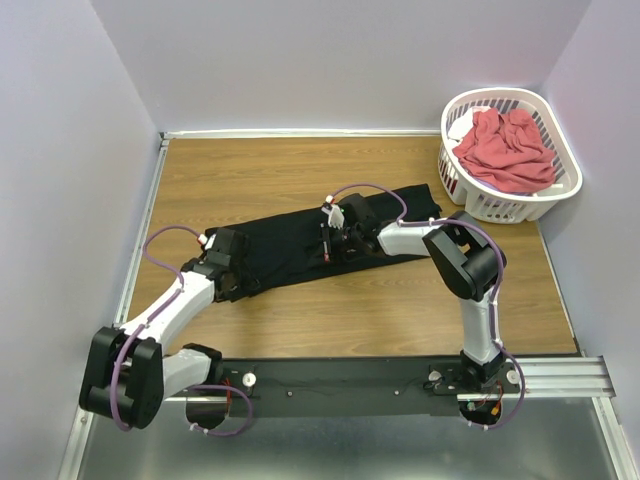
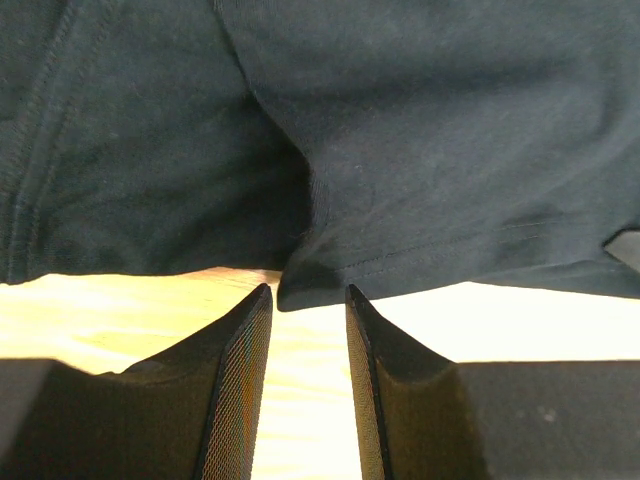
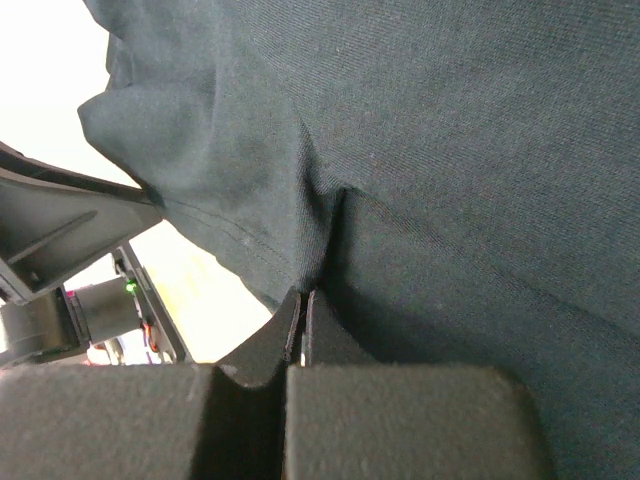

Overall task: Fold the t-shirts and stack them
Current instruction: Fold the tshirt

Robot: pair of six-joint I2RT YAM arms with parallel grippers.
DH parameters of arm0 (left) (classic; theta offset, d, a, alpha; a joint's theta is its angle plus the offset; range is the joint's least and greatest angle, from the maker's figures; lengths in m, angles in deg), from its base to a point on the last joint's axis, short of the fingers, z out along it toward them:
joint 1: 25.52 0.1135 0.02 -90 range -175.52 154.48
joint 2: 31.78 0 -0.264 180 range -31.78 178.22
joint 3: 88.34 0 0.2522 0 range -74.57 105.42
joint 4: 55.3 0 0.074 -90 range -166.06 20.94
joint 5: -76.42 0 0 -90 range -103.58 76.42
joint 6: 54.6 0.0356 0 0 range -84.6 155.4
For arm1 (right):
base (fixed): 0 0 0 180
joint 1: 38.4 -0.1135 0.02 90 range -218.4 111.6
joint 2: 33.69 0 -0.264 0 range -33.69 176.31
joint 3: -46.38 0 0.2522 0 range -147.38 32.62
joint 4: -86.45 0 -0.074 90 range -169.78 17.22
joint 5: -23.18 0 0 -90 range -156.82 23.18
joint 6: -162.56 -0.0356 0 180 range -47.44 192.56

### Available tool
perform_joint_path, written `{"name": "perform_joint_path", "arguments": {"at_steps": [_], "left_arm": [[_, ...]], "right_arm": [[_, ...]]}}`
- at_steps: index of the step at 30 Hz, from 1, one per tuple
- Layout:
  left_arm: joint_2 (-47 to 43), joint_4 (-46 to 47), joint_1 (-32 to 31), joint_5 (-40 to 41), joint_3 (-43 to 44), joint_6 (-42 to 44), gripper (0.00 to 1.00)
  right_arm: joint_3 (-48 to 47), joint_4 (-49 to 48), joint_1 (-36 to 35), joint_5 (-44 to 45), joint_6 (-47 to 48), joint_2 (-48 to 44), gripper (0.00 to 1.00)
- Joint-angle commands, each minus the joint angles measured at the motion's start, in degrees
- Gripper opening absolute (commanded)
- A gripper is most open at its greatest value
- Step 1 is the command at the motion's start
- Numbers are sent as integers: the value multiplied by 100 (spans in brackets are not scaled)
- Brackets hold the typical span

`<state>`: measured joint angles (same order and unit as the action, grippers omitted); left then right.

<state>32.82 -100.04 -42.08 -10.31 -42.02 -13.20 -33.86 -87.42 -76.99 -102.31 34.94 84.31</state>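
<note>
A black t-shirt (image 1: pixel 285 245) lies stretched out across the middle of the wooden table. My left gripper (image 1: pixel 230 273) is at its left end, low over the table. In the left wrist view the gripper (image 2: pixel 308 292) is open, and a hem corner of the black shirt (image 2: pixel 310 280) lies right at the fingertips. My right gripper (image 1: pixel 328 242) is on the shirt's middle. In the right wrist view it (image 3: pixel 303 297) is shut on a pinched fold of the black cloth (image 3: pixel 320 230). A coral-red t-shirt (image 1: pixel 508 150) lies bunched in the basket.
The white slotted laundry basket (image 1: pixel 470 195) stands at the back right corner, against the right wall. Grey walls close in the table on the left, back and right. Bare wood (image 1: pixel 350 300) lies between the shirt and the arms' mounting rail (image 1: pixel 350 378).
</note>
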Motion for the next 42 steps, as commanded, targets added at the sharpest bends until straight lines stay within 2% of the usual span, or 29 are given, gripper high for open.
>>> {"name": "perform_joint_path", "arguments": {"at_steps": [1,9,11,16,18,19,26,42], "left_arm": [[97,-39,-119,253,40,-150,43],[141,31,-260,341,-13,-291,43],[132,40,-269,368,-13,-308,40],[106,-4,-278,341,-4,-308,19],[62,-57,-287,289,23,-343,8],[36,-92,-287,262,31,-352,7],[-289,-347,-322,-18,207,-466,6],[-571,-628,-559,-511,304,-677,6]], "right_arm": [[-120,43,-44,-161,89,84,1],[-120,43,-44,-161,89,92,1],[-120,43,-44,-152,98,92,1],[-128,43,-44,-143,98,92,1],[-120,52,-44,-134,106,75,1],[-111,52,-35,-125,115,66,1],[-199,298,-35,-108,290,-48,1],[-673,1615,-35,375,1055,-224,1]]}}
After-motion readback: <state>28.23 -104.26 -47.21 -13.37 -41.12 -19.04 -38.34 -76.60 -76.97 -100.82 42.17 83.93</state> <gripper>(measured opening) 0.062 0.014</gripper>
